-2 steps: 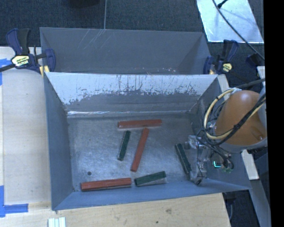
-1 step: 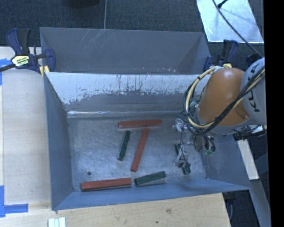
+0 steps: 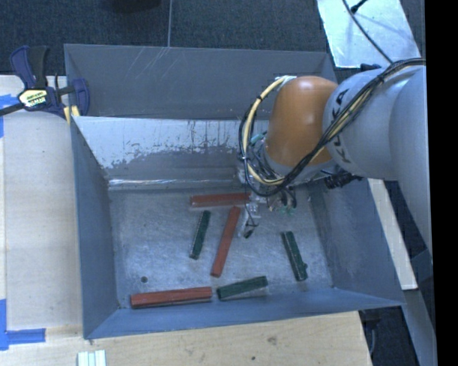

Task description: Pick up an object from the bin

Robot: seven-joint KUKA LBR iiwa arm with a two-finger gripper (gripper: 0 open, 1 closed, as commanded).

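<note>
My gripper (image 3: 250, 218) hangs low near the middle of the bin, under the arm's orange cover. Its tip is right at the upper end of a slanted red-brown bar (image 3: 225, 245), which lies on the floor. A second red-brown bar (image 3: 217, 200) lies crosswise just to the gripper's left, toward the back wall. A dark green bar (image 3: 199, 234) lies left of the slanted one. I see nothing lifted off the floor.
Another dark green bar (image 3: 294, 256) lies to the gripper's right. Along the front wall lie a long red-brown bar (image 3: 171, 297) and a short green bar (image 3: 242, 288). The arm reaches in over the right rim.
</note>
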